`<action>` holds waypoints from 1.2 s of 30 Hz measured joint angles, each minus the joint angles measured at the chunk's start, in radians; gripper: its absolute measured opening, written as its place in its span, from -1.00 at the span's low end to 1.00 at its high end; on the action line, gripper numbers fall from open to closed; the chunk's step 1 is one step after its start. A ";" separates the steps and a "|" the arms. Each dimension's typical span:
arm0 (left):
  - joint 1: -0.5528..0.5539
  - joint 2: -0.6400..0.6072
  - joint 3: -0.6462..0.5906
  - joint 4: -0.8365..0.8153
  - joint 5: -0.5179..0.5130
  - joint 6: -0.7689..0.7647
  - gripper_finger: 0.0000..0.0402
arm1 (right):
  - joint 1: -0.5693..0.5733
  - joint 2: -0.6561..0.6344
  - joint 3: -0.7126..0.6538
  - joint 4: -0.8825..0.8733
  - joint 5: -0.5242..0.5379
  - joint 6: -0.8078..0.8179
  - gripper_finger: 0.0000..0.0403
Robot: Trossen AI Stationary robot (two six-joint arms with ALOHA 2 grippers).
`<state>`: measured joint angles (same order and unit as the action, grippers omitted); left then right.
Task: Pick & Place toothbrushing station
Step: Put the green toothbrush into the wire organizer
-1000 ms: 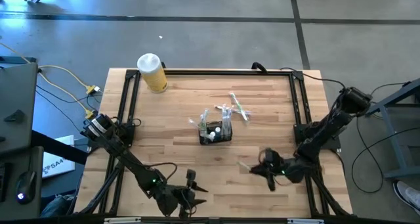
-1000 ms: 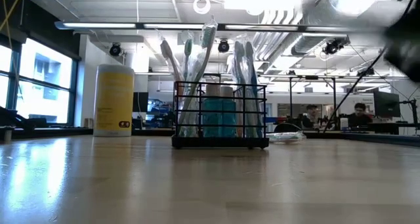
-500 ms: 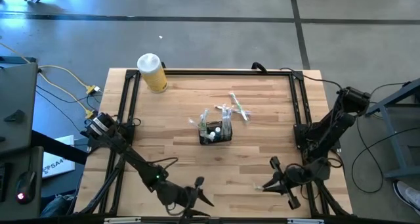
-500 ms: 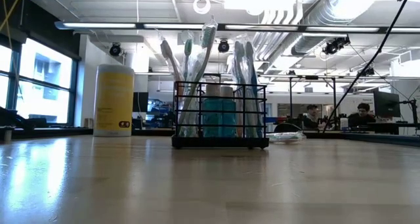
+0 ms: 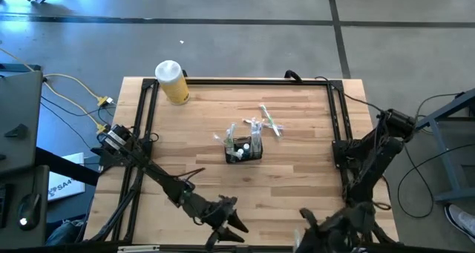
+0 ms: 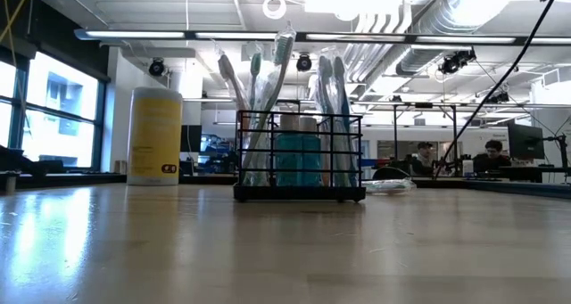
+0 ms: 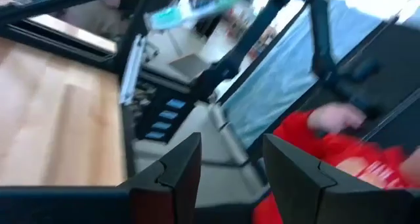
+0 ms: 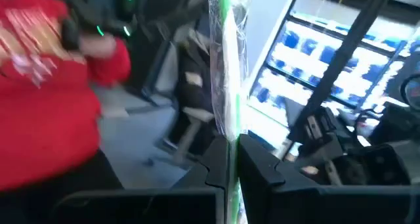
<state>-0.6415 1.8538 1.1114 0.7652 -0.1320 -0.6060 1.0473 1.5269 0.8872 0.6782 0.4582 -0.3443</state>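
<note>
Caddy [image 5: 244, 150] mid-table; claws apart.

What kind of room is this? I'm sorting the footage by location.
Probably an open-plan lab or workshop: bare ceiling ducts and strip lights, people seated at monitors behind, and a framed wooden work table on a grey concrete floor.

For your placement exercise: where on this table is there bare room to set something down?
Bare wood lies left of the black wire-mesh caddy, below the yellow cylinder with white lid, and along the right side. Crowded: the caddy and the wrapped toothbrushes behind it.
</note>
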 joint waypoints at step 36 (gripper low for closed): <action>0.045 -0.001 0.020 0.074 -0.016 -0.657 -0.21 | -0.147 0.188 0.275 -0.555 0.299 -0.249 -0.96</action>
<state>-0.5964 1.8530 1.1313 0.8394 -0.1482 -1.2625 0.9004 1.7149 1.1622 0.1236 0.7567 -0.5930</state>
